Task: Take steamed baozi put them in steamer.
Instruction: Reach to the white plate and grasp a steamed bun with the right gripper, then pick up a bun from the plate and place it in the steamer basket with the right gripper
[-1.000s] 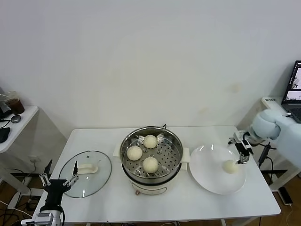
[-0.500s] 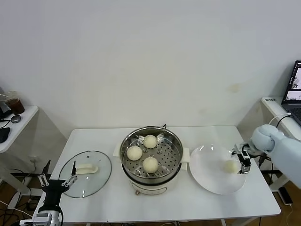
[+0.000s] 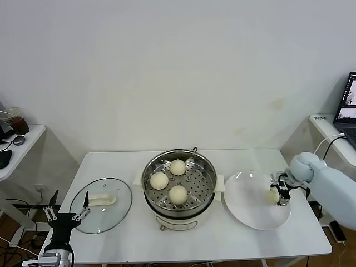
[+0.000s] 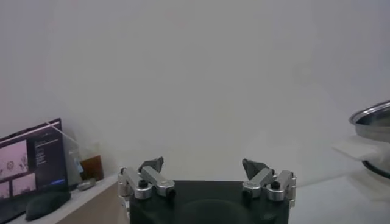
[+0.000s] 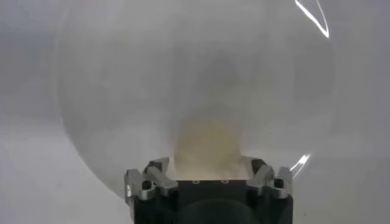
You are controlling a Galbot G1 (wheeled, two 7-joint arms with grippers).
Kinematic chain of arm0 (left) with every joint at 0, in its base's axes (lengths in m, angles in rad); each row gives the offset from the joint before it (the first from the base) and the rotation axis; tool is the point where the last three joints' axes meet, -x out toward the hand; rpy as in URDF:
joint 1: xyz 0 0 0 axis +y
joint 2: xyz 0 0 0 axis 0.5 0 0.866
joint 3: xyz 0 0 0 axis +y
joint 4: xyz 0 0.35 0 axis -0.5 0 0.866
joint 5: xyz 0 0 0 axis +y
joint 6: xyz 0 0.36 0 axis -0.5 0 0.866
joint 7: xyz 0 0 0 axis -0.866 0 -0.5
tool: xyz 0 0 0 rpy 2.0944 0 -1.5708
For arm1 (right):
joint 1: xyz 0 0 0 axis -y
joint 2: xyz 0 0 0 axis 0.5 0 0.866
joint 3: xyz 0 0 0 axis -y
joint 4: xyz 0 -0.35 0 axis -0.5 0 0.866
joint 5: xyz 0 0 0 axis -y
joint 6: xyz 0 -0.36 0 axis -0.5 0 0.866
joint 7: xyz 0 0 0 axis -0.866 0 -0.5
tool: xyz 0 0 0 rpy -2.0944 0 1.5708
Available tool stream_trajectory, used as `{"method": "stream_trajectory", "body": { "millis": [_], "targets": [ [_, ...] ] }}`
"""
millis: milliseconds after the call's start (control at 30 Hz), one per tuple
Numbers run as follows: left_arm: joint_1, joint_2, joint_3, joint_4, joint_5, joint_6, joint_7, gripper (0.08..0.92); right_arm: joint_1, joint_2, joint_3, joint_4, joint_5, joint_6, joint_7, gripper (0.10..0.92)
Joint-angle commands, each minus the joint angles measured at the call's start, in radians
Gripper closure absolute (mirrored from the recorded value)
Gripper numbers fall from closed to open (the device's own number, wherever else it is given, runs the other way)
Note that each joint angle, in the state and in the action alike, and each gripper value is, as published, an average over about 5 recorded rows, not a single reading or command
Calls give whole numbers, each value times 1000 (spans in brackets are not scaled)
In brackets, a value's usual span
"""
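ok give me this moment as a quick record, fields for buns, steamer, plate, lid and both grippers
buns in steamer: three baozi on the perforated tray
bun on plate: one last baozi
steamer: open, mid-table
plate: white, on the steamer's right
lid: glass lid flat on the table, on the steamer's left
right gripper: down at the plate, jaws around the last baozi
left gripper: open, idle off the table's left front corner
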Motion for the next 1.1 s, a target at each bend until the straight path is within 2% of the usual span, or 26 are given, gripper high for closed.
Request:
{"method": "stream_trajectory", "body": {
  "millis": [33, 133, 233, 467, 633, 833, 933, 1100],
  "targets": [
    [0, 1, -1, -3, -1, 0, -1, 177, -7, 13, 9, -11, -2, -12, -3, 442],
    [1, 4, -3, -5, -2, 0, 0, 177, 44, -28, -36, 45, 55, -34, -11, 489],
    [-2, 8, -2, -5, -4, 0, 0, 177, 158, -92, -149, 133, 156, -80, -18, 503],
    [-20, 13, 16, 1, -8, 0, 0, 177, 690, -169, -592, 382, 501, -224, 18, 491],
    [-31, 16, 28, 10, -11, -1, 0, 177, 1024, -75, -846, 521, 728, -330, 79, 476],
    [-36, 22, 33, 15, -10, -2, -1, 177, 1120, 119, -895, 598, 951, -504, 187, 474],
    [-36, 19, 32, 12, -12, -2, 0, 177, 1084, 200, -899, 593, 993, -560, 233, 474],
    [-31, 12, 28, 0, -17, -1, 0, 177, 973, 299, -909, 545, 981, -610, 273, 474]
  ]
}}
